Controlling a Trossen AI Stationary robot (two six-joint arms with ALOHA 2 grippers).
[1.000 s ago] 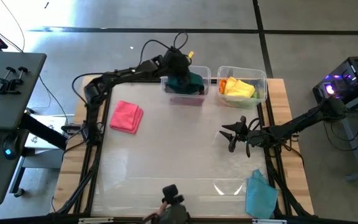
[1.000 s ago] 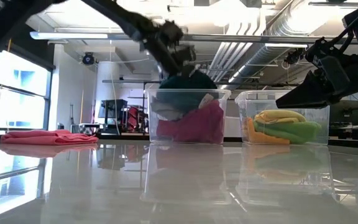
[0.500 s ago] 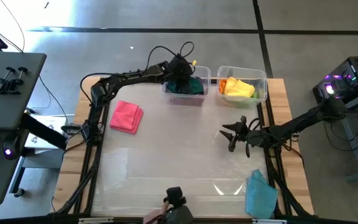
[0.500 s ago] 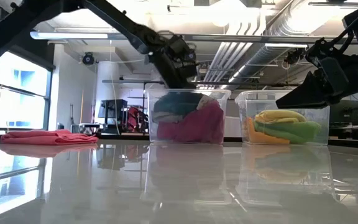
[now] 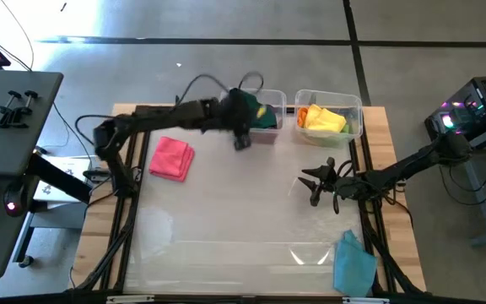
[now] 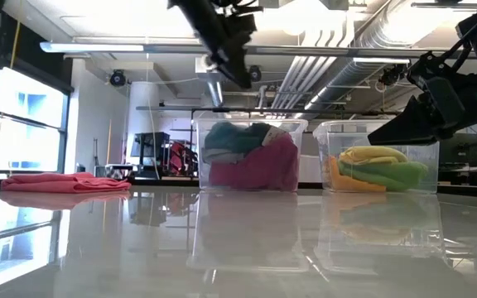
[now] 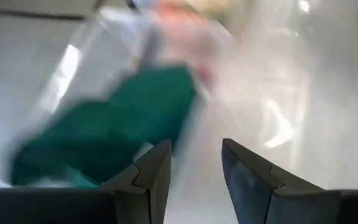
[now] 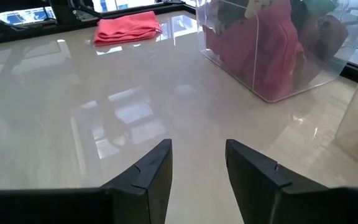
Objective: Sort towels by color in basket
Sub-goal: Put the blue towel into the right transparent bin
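Towels: dark green cloth [image 5: 262,117] in clear plastic bin [image 6: 247,155]; left tool [image 5: 241,140] beside bin, released, empty; right tool [image 5: 309,184] parted, empty.

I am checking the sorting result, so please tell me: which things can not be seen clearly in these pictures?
- Left bin: high view, the left gripper and arm cover its left part; mostly the dark green towel shows.
- Left wrist view: motion blur; the bin's other cloths cannot be told.
- Right bin: low view, towels overlap, so their number is unclear.
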